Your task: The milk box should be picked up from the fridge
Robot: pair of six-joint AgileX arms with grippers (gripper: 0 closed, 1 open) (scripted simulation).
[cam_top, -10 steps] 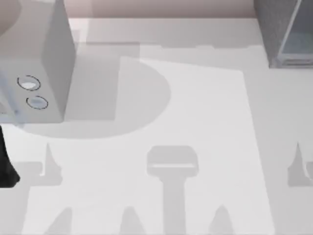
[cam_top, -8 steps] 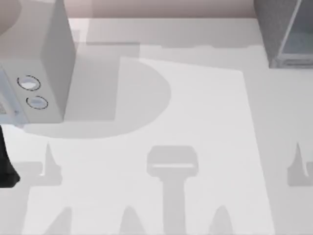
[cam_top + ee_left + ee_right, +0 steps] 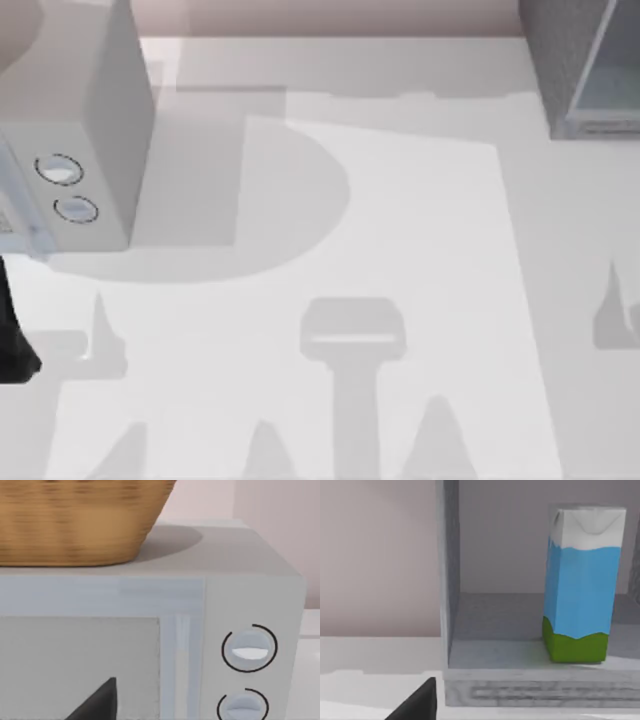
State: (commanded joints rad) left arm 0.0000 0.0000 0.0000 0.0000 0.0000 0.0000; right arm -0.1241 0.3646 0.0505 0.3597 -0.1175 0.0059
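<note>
The fridge (image 3: 580, 60) is a dark grey speckled cabinet in the table's back right corner. In the right wrist view its inside (image 3: 495, 625) lies open in front of my right gripper. The milk box (image 3: 582, 585) stands upright on the fridge floor, with a white gabled top, sky-blue sides and a green bottom band. A dark tip of my right gripper (image 3: 417, 702) shows at that view's edge, some way short of the fridge sill and well apart from the carton. My left arm (image 3: 12, 340) stays at the table's left edge, its gripper's dark tip (image 3: 97, 702) facing the dial box.
A light grey box with two round dials (image 3: 70, 185) stands at the back left, and a wicker basket (image 3: 75, 520) sits on top of it. The fridge's side wall (image 3: 447, 575) rises between the carton and the bare wall behind the table.
The right arm's shadows on the table have shifted slightly toward the back, so that arm has moved a little. The left arm has not moved.
</note>
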